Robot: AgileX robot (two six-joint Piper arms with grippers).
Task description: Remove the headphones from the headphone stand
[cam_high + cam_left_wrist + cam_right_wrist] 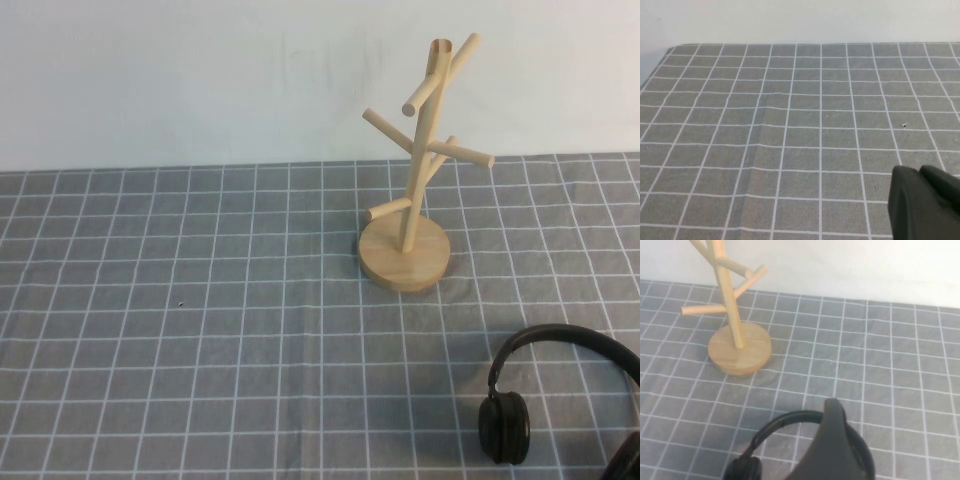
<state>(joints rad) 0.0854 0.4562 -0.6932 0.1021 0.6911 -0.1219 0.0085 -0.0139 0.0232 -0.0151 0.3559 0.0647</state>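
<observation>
The black headphones (556,335) lie flat on the grey checked cloth at the front right, off the stand; one ear cup (503,428) shows and the other side runs out of the picture. The light wooden headphone stand (404,262) stands upright behind them with bare pegs. Neither gripper shows in the high view. In the right wrist view my right gripper (832,405) appears shut and empty just in front of the headband (785,419), with the stand (740,347) beyond. In the left wrist view my left gripper (917,172) is shut and empty over bare cloth.
The grey cloth (200,330) with its white grid covers the whole table. A white wall (200,80) rises behind the table's far edge. A tiny dark speck (180,303) lies on the cloth at the left.
</observation>
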